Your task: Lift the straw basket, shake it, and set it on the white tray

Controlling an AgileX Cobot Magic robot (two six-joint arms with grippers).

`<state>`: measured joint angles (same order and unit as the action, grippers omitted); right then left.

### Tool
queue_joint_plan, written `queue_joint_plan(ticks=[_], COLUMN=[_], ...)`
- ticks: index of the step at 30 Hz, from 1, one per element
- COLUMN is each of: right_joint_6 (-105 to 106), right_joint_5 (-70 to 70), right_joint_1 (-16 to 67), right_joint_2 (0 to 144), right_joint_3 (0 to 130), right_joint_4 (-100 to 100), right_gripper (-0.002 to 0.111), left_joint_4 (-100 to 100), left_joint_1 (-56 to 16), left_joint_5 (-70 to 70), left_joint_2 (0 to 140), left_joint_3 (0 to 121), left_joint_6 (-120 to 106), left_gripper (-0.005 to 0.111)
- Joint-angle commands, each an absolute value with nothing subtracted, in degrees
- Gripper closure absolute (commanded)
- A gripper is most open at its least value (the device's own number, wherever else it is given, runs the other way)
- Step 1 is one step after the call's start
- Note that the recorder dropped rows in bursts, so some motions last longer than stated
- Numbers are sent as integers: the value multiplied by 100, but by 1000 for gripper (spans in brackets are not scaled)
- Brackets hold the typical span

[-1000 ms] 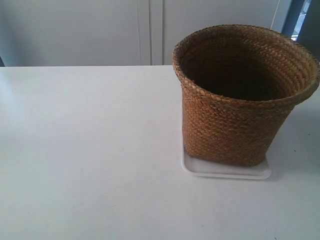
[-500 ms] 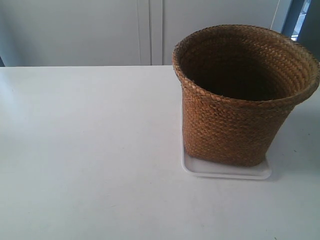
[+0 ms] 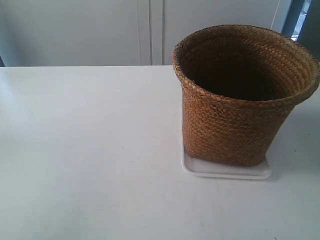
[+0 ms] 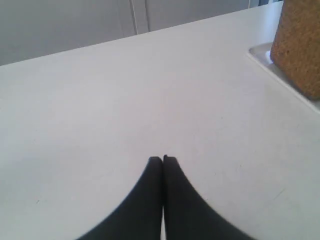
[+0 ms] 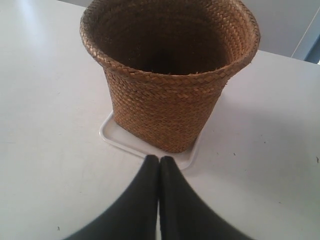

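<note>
The golden-brown straw basket [image 3: 235, 120] stands upright on the white tray [image 3: 225, 171] at the right of the exterior view, its dark inside showing. The right wrist view has the basket [image 5: 165, 95] on the tray [image 5: 117, 136] just beyond my right gripper [image 5: 159, 159], which is shut with nothing between its black fingers and stands apart from the basket. In the left wrist view my left gripper [image 4: 162, 159] is shut and empty over bare tabletop, with the basket [image 4: 300, 45] and a tray corner [image 4: 260, 51] off to one side. No arm shows in the exterior view.
A white table [image 3: 90, 150] carries the tray. Pale cabinet doors [image 3: 150, 30] stand behind the table's far edge. A dark opening [image 3: 305, 20] shows at the back right.
</note>
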<state>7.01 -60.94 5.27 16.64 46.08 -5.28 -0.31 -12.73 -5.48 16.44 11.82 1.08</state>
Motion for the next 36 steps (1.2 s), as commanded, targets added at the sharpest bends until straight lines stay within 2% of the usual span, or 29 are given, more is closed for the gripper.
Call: queue_joint_plan(ticks=[1,7,20,36], right_joint_6=[733,733,733,733], right_joint_5=[-6074,-6074,-6074,-6074], right_joint_1=[509,509,509,509], right_joint_2=[1648,1648,1648,1648], right_joint_3=[4566,4566,4566,4566], right_joint_4=[-535,-535,-535,-535], right_gripper=[108,108,108,108], left_joint_4=[96,0,0,0], left_joint_1=[-1135,-885,-249,-235], left_joint_5=[114,813,149,149], left_joint_2=[1363,922,156,0], left_joint_3=[553,0,0,0], left_joint_6=[0,38,62,130], left_gripper=[107,107,107,107])
